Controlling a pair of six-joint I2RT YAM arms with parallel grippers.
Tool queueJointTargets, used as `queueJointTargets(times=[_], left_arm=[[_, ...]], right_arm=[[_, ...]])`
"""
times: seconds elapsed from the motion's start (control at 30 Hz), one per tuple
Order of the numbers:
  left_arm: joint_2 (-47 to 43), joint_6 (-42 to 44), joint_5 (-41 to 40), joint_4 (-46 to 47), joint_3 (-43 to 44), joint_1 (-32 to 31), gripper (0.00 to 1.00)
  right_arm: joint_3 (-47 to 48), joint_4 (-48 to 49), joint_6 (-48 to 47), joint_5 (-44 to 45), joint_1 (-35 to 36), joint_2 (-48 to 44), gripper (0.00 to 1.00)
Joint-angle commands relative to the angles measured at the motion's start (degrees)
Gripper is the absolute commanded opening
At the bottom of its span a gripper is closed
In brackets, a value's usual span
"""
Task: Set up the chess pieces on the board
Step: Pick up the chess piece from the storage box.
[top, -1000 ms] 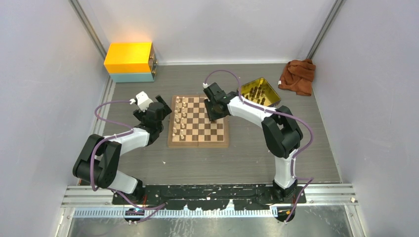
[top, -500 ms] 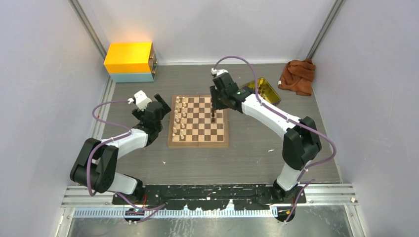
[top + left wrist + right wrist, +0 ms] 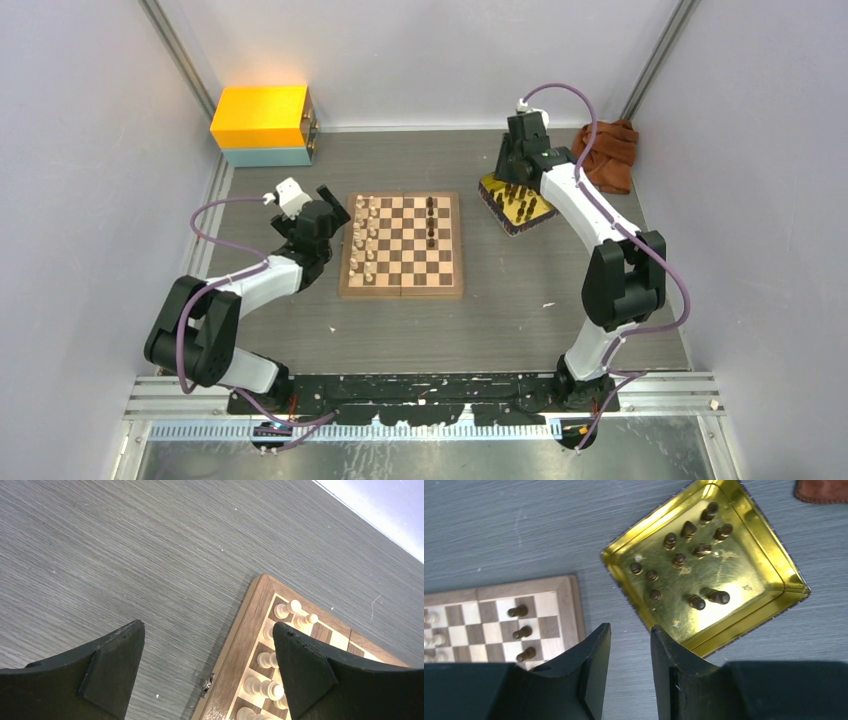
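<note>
Hovering left pincer (image 3: 207,630): wide open, empty, just beside board's left edge | board (image 3: 402,291): centre of tabletop (image 3: 500,320), cream pieces (image 3: 366,240) along its left columns, several dark pieces (image 3: 431,224) right of centre | right pincer (image 3: 630,630): parted, empty, above tray (image 3: 769,560) holding more dark pieces.

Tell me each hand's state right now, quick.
Left hand: open, empty, beside the square wooden chessboard.
Right hand: open, empty, near the yellow metal tray of dark brown chess pieces.

Table (image 3: 500,330) holds yellow box (image 3: 262,117) (teal base), brown cloth (image 3: 603,150), gold tray (image 3: 744,565).
</note>
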Motion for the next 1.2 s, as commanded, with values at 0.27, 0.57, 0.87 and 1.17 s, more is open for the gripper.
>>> queueJointTargets(times=[0.27, 0.57, 0.87, 1.17], left_arm=[[1.90, 1.51, -0.91, 2.46, 2.95, -0.26, 0.99], [1.63, 1.51, -0.74, 3.09, 2.38, -0.26, 0.99], [1.50, 1.43, -0.89, 3.43, 1.94, -0.26, 0.98], [0.95, 1.25, -1.00, 3.43, 1.37, -0.26, 0.98]], right_arm=[[-0.65, 4.45, 3.98, 2.21, -6.02, 4.67, 0.41], [-1.74, 5.03, 5.67, 2.89, -9.02, 6.58, 0.40], [-4.44, 6.11, 6.66, 3.23, -10.56, 6.56, 0.39], [-5.69, 6.51, 6.83, 3.06, -11.24, 6.76, 0.40]])
